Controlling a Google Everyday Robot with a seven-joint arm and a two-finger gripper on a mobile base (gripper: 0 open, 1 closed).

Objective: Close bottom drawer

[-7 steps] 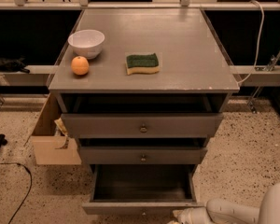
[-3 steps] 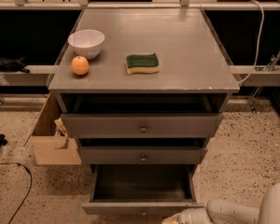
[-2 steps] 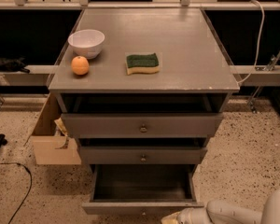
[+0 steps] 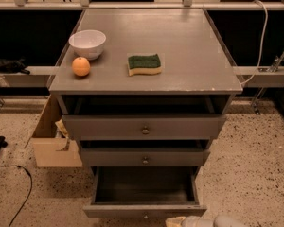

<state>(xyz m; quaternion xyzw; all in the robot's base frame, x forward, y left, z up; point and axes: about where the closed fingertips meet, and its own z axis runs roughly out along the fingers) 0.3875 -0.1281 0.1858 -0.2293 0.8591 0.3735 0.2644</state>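
Observation:
The bottom drawer (image 4: 144,193) is the lowest of three grey drawers and stands pulled far out, its deep grey interior showing and its front panel (image 4: 144,210) at the bottom edge of the view. My gripper (image 4: 176,221) is at the very bottom edge, just right of the panel's middle and close in front of it, with the white arm (image 4: 213,221) trailing right. Most of the gripper is cut off by the frame edge. The middle drawer (image 4: 144,157) and top drawer (image 4: 144,126) stand slightly out.
On the cabinet top (image 4: 189,56) sit a white bowl (image 4: 87,43), an orange (image 4: 81,66) and a green-and-yellow sponge (image 4: 144,64). An open cardboard box (image 4: 54,138) stands at the cabinet's left. A black cable (image 4: 19,193) lies on the speckled floor.
The gripper and arm have sunk a little lower and to the left along the bottom edge. The bottom drawer stands as far out as before.

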